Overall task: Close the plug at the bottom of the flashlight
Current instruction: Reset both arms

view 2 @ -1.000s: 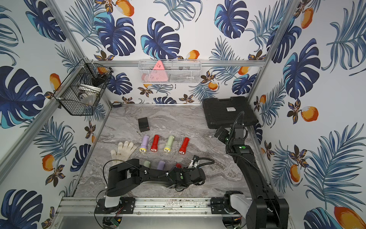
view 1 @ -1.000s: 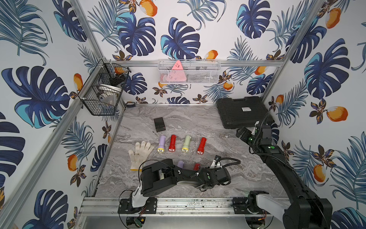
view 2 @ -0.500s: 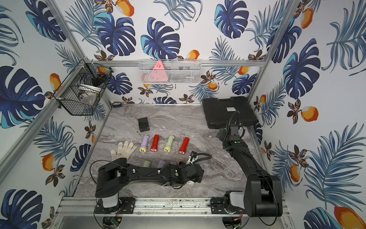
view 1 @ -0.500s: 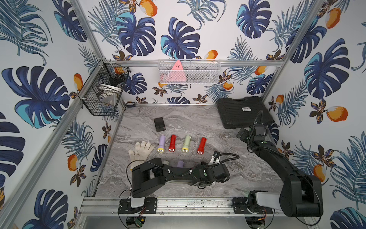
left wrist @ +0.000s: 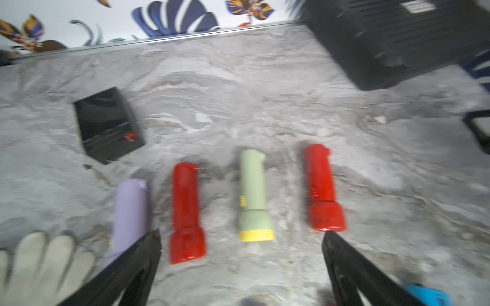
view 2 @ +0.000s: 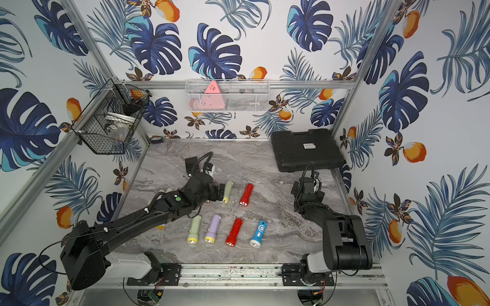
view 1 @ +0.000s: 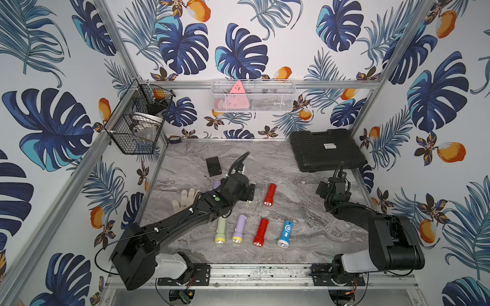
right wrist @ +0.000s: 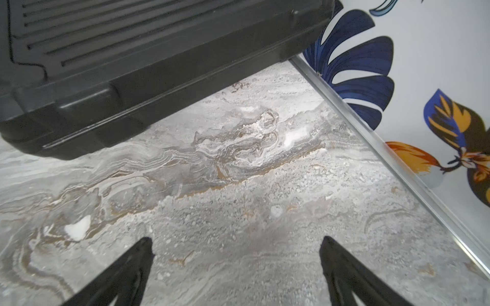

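Note:
Two rows of flashlights lie on the marble table (view 1: 305,212). The back row shows in the left wrist view: purple (left wrist: 131,209), red (left wrist: 185,209), green (left wrist: 254,196) and red (left wrist: 322,188). Their tail ends are blurred, so no plug can be made out. In the front row lie a green (view 1: 220,229), a purple (view 1: 239,229), a red (view 1: 261,232) and a blue flashlight (view 1: 285,233). My left gripper (left wrist: 241,234) hangs open well above the back row, holding nothing. My right gripper (right wrist: 236,239) is open over bare marble at the right (view 1: 322,189).
A black case (view 1: 327,149) lies at the back right, close to the right gripper. A small black box (view 1: 213,166) sits behind the back row, a white glove (view 1: 185,198) to its left. Wire baskets (view 1: 138,124) hang on the walls.
My left arm has swung from the front right of the table up to the back row. The blue flashlight now lies free in the front row. The right arm has folded lower.

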Tool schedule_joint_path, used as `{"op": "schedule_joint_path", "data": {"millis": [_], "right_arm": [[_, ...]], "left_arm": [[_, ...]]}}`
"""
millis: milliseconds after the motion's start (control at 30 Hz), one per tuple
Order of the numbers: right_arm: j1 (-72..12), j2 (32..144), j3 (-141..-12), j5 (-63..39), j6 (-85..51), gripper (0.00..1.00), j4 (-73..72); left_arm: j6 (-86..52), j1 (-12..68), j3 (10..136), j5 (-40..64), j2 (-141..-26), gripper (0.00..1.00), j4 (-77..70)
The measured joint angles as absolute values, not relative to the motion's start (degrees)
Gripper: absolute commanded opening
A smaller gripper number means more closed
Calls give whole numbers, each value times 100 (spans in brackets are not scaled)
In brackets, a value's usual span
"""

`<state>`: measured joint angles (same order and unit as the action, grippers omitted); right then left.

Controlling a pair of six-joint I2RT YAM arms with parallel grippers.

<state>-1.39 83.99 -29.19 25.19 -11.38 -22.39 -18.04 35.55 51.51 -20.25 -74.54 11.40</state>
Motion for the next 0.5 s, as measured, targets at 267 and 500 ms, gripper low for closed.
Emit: {"op": "schedule_joint_path", "data": {"millis": [267, 500], "right_arm": [[-285, 9024, -2180, 2598, -849, 100, -4451], [-250, 9251, -2414, 2246, -694, 100, -4952]], "left_arm": [[-569, 1258, 4204, -1151, -7172, 99, 427], [-211, 670, 3614, -1044, -7743, 99, -707]]}}
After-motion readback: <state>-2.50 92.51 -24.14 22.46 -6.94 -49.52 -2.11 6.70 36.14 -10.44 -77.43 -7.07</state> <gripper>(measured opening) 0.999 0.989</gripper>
